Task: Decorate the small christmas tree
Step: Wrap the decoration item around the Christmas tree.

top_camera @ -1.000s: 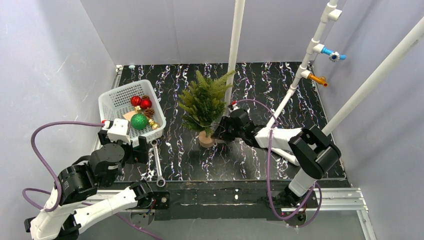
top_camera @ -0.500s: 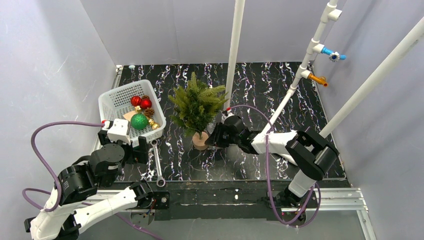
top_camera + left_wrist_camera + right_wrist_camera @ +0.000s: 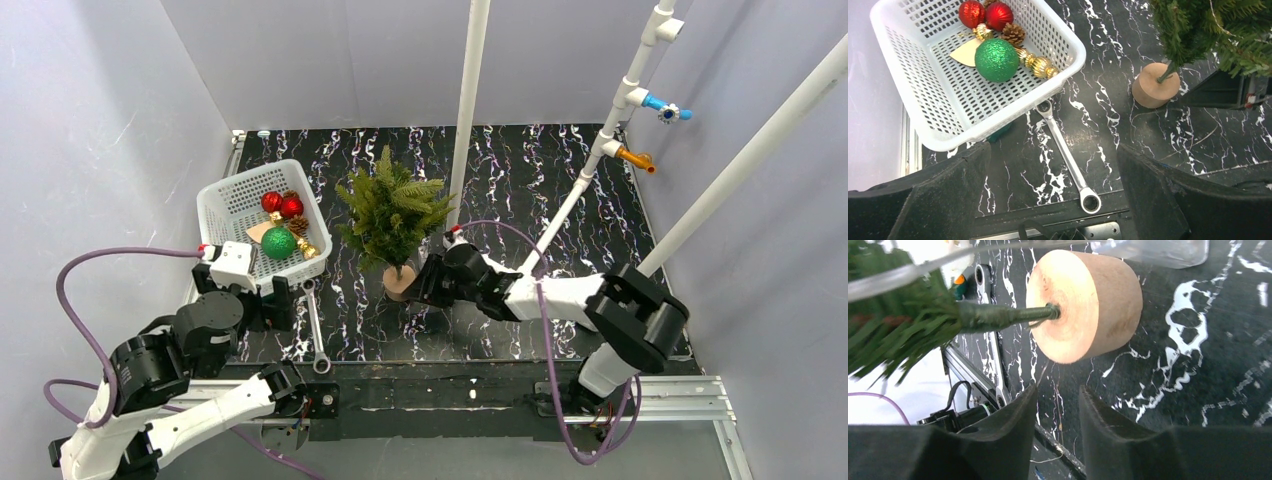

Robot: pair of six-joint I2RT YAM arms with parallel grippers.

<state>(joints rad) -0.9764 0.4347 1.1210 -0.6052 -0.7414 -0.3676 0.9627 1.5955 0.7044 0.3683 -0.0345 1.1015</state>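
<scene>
The small christmas tree (image 3: pixel 392 205) stands upright on its round tan wooden base (image 3: pixel 398 282) in the middle of the black marbled table. My right gripper (image 3: pixel 420 286) lies low just right of that base. In the right wrist view the base (image 3: pixel 1088 305) and thin trunk (image 3: pixel 1008 316) sit just beyond my right gripper (image 3: pixel 1058 390), which is open with only table between its fingers. My left gripper (image 3: pixel 1053 150) hangs wide open and empty above a wrench (image 3: pixel 1068 160), close to the white basket (image 3: pixel 998 127) of ornaments.
The basket holds a green glitter ball (image 3: pixel 996 60), two red balls (image 3: pixel 984 14), a pine cone (image 3: pixel 1013 34) and gold beads (image 3: pixel 1037 62). White pipes (image 3: pixel 462 120) rise behind and to the right of the tree. Grey walls close in the table.
The tree has swung from a rightward lean to upright and shifted a little left. My right gripper followed it left, its jaws narrowing, then widening again. The left arm barely moved.
</scene>
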